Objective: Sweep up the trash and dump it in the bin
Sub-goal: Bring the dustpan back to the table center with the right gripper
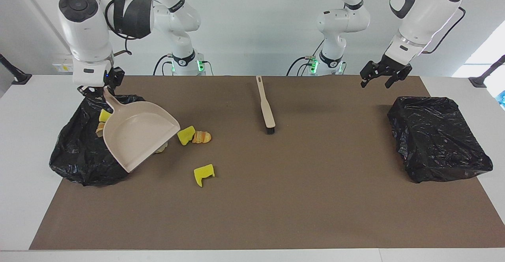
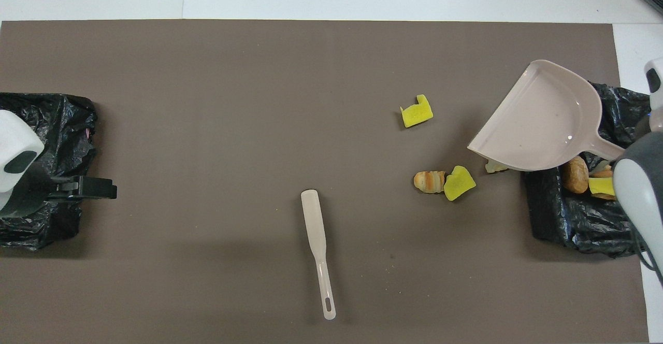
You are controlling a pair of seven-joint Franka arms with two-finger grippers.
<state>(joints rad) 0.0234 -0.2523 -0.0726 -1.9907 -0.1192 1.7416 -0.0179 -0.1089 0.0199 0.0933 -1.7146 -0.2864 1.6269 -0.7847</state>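
Note:
My right gripper is shut on the handle of the beige dustpan, also in the overhead view. The pan is tilted and empty, partly over the black-bag bin at the right arm's end. A yellow scrap and a bread lump lie in that bin. On the mat beside the pan lie a yellow sponge bit, a bread lump, a green-backed yellow bit and a pale chunk at the pan's edge. My left gripper is open and empty, waiting in the air.
The beige brush lies on the brown mat mid-table, bristles away from the robots; it also shows in the overhead view. A second black-bag bin stands at the left arm's end, below my left gripper.

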